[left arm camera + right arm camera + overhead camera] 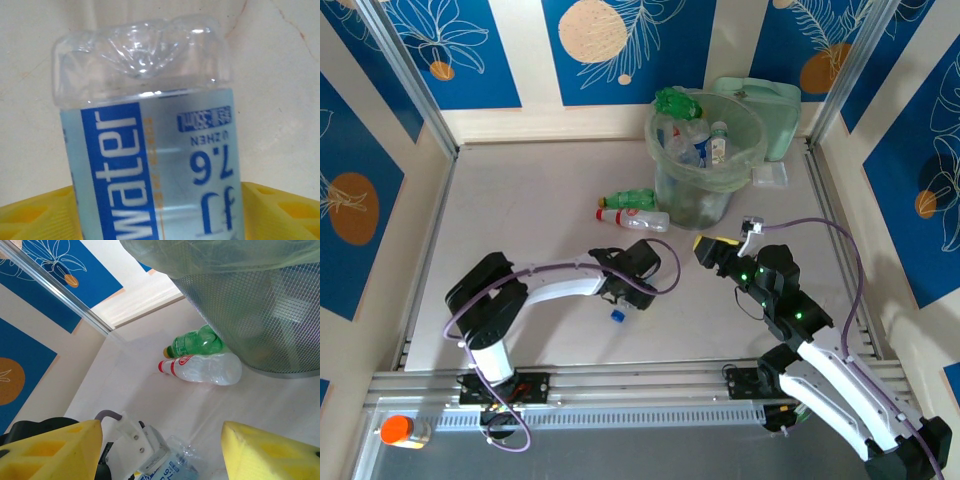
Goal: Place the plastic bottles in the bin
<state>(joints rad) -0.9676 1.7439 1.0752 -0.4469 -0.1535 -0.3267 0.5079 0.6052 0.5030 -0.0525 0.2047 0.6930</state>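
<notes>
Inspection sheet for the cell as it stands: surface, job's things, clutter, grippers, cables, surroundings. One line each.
Surface: pale table, no spills seen.
Job's things: bin with binned bottles inside; rim bottle, green, perched on its edge; loose green bottle and red-capped bottle lie side by side on the table left of the bin; water bottle lies between the left gripper's fingers.
Clutter: pale-green lid and clear box by the bin; orange-capped jar at the near left rail.
Grippers: left gripper straddles the water bottle, grip unconfirmed; right gripper open, empty.
Cables: purple cables loop off both arms, no snag seen.
Surroundings: blue leaf-print panels, metal frame posts.
</notes>
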